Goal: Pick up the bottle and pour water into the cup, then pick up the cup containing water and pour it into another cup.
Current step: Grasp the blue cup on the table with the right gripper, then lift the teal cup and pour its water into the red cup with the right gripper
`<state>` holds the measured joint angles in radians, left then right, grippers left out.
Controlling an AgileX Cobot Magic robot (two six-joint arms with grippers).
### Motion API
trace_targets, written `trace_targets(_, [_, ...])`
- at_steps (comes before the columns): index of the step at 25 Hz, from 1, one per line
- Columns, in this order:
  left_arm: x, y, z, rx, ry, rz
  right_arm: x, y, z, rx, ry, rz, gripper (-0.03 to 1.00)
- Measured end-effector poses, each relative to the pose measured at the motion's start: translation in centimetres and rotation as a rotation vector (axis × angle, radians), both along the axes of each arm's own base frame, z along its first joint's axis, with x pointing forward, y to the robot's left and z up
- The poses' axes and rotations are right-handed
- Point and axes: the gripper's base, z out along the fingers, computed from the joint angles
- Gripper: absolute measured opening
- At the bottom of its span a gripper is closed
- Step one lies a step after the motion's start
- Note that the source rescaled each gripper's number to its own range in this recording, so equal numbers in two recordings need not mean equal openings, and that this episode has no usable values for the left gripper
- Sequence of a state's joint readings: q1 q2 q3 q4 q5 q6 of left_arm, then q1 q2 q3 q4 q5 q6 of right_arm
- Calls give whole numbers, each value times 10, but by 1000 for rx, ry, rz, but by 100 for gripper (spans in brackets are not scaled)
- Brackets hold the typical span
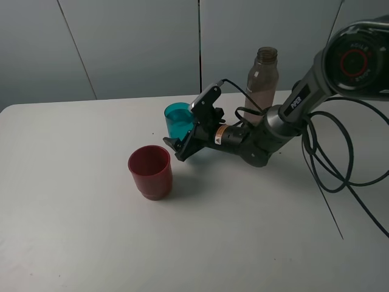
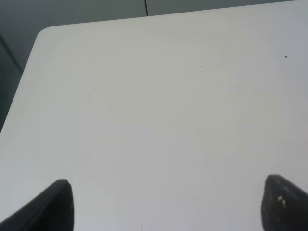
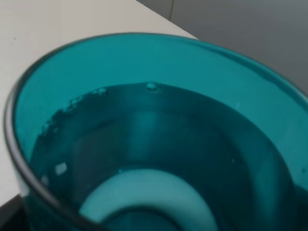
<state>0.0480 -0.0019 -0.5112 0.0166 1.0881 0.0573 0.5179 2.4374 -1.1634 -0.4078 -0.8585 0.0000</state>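
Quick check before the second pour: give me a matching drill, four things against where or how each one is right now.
Things:
1. bottle
2. teal cup
3. red cup
4. left gripper

States:
A. open, over the table
B. held in the right gripper, water inside
C. upright at the back, behind the right arm
D. upright nearest the front, nothing touching it

Pairs: 1-C, 2-B, 3-D, 4-A
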Motion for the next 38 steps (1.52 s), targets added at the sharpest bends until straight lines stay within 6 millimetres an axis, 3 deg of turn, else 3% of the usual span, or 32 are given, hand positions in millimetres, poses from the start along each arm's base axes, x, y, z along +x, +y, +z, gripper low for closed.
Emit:
trace_targets(13, [0,0,0,0,0,0,7,5,1,54,-6,-1,98])
trace_targets(14, [0,0,0,0,0,0,7,5,1,55,-8,-1,93])
trace_targets(15, [0,0,0,0,0,0,7,6,1,56,-7,2,81])
trace_targets(16, [0,0,0,0,0,0,7,6,1,52,-7,6,60])
trace_targets(18, [0,0,0,0,0,0,6,6,1,54,-4,9,5])
trace_targets(38, [0,0,0,0,0,0,5,7,0,56,-8,34,5])
